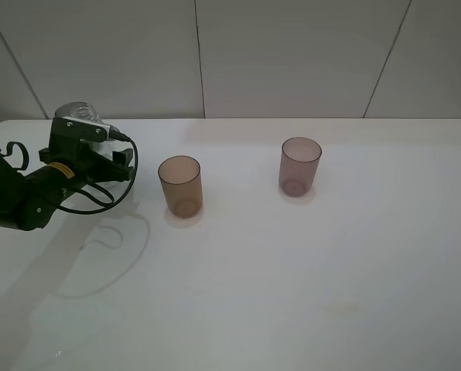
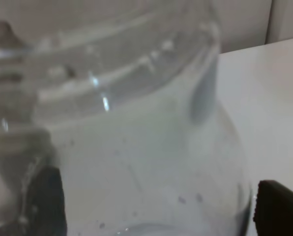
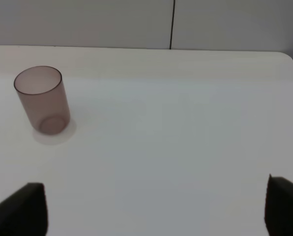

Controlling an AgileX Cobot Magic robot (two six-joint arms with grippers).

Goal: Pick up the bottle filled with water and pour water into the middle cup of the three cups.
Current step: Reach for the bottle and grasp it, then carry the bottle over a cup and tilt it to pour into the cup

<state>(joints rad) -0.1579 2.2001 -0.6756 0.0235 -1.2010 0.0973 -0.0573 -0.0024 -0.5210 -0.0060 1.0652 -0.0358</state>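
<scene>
Where left claw (image 2: 161, 209) gapes, clear bottle (image 2: 136, 147) stands between.

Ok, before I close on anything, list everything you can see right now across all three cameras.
bottle: 1, clear colourless, far left of the table, between the left gripper's fingers
amber-brown tumbler: 1, translucent amber-brown, upright, left of centre
mauve tumbler: 1, translucent mauve, upright, right of the amber one and farther back
third cup: none that I can clearly make out
table: 1, white, under everything
wall: 1, pale grey panels, behind the table
left gripper: 1, black, open, one finger on each side of the bottle
right gripper: 1, black, open, nothing between its fingers, facing the mauve tumbler
</scene>
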